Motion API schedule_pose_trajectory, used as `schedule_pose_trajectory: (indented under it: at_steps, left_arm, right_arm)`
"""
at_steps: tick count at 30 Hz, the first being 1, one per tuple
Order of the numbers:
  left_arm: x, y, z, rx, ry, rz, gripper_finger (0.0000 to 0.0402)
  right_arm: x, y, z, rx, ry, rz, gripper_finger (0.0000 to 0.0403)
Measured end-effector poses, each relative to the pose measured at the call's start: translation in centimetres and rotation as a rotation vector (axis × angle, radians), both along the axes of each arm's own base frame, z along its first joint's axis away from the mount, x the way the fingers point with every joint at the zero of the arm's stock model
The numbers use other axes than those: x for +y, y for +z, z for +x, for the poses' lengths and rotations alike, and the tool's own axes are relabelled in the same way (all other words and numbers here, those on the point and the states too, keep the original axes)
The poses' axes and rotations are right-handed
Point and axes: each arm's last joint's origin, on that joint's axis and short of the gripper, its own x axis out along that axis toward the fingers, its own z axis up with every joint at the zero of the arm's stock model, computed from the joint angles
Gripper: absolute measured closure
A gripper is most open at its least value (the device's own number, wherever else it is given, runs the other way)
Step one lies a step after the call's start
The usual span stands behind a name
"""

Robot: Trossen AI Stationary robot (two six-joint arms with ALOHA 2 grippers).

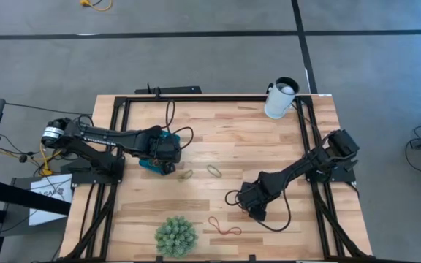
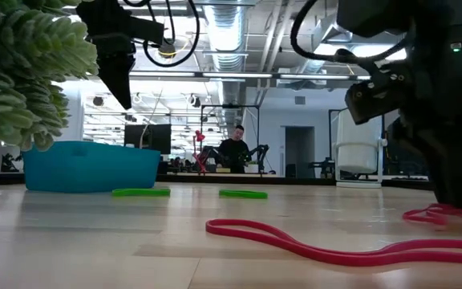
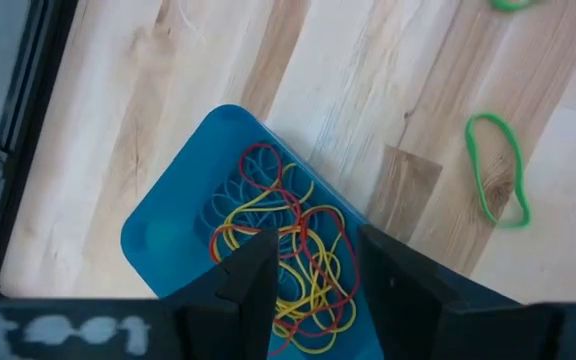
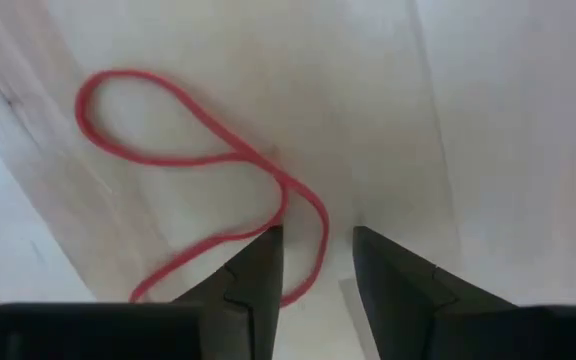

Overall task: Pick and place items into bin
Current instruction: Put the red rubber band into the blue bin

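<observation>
The teal bin [image 1: 154, 162] sits on the wooden counter [image 1: 218, 139], and it already holds a tangle of red, yellow and blue bands [image 3: 283, 255]. The left end effector [image 3: 313, 275] hangs right over the bin with its two fingers spread apart and nothing between them. Two green bands [image 1: 186, 174] lie on the counter just beside the bin, on the side away from the left arm. One red band [image 4: 203, 175] lies well apart from the bin, near the green spiky ball [image 1: 175, 235]. The right end effector [image 4: 316, 262] is low over another red band, fingers spread, with part of the loop between its tips. I think the band could slip out when the fingers shut, because it is so thin and flat on the wood. It could also stretch and snap away if only one side gets pinched. The counter is pale wood planks with a black frame around it. A white cup [image 1: 281, 98] stands at the far corner from the bin. Behind the counter is a big bright room with pipes overhead, and a person [image 2: 235, 150] sits far back.
</observation>
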Motion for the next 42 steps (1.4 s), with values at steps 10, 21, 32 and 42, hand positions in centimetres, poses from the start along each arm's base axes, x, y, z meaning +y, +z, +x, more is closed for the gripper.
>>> schedule_pose_trajectory:
  at_steps: [10,21,32,42]
  left_arm:
    - [0.0,0.0,0.1,0.002,-0.032,0.013,0.0274]
    - [0.0,0.0,0.1,0.002,-0.033,0.014,0.0274]
    - [0.0,0.0,0.1,0.002,-0.033,0.014,0.0274]
    - [0.0,0.0,0.1,0.002,-0.032,0.014,0.0274]
  right_arm:
    - [-1.1,0.2,0.2,0.002,-0.02,-0.033,0.0284]
    - [-1.2,0.2,0.5,-0.043,0.042,-0.071,0.0284]
    - [-0.9,-0.8,1.1,-0.055,0.071,-0.059,0.0288]
    - [-0.9,-0.5,1.1,-0.064,0.108,-0.05,0.0371]
